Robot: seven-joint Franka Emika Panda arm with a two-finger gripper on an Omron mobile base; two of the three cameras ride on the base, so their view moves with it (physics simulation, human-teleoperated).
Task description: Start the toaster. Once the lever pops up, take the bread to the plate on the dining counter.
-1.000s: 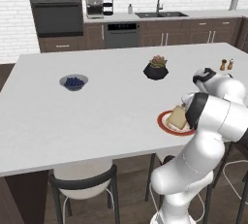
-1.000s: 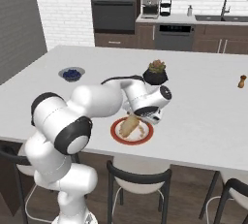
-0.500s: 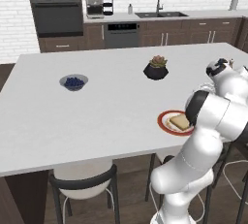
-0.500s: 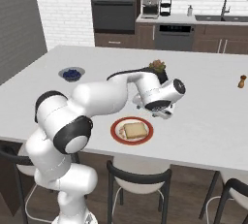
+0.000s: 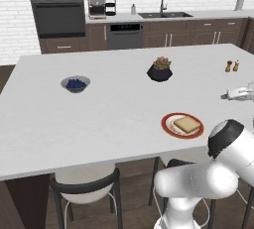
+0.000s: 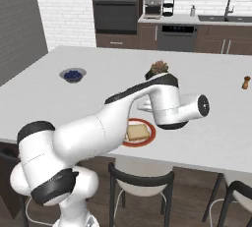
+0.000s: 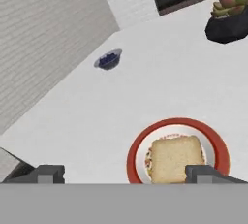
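The bread (image 5: 187, 124) (image 6: 137, 132), a tan square slice, lies flat on the red-rimmed plate (image 5: 168, 128) (image 6: 149, 139) near the front edge of the white dining counter (image 5: 114, 114) (image 6: 98, 93). My gripper (image 7: 125, 174) hangs open and empty above the counter and looks down on the bread (image 7: 174, 157) and the plate (image 7: 140, 145). One fingertip (image 7: 202, 173) shows over the slice's near corner, well above it. In the left base view the hand (image 5: 239, 94) sits to the right of the plate. The toaster is out of view.
A small grey bowl of blue berries (image 5: 75, 83) (image 6: 73, 75) (image 7: 107, 59) stands far left on the counter. A dark pot with a succulent (image 5: 159, 69) (image 6: 158, 67) (image 7: 230, 22) stands behind the plate. Shakers (image 5: 231, 66) are at the right. Stools stand under the front edge.
The gripper has let go of the bread, which now lies flat on the plate. The hand has lifted off the plate and drawn away to the right.
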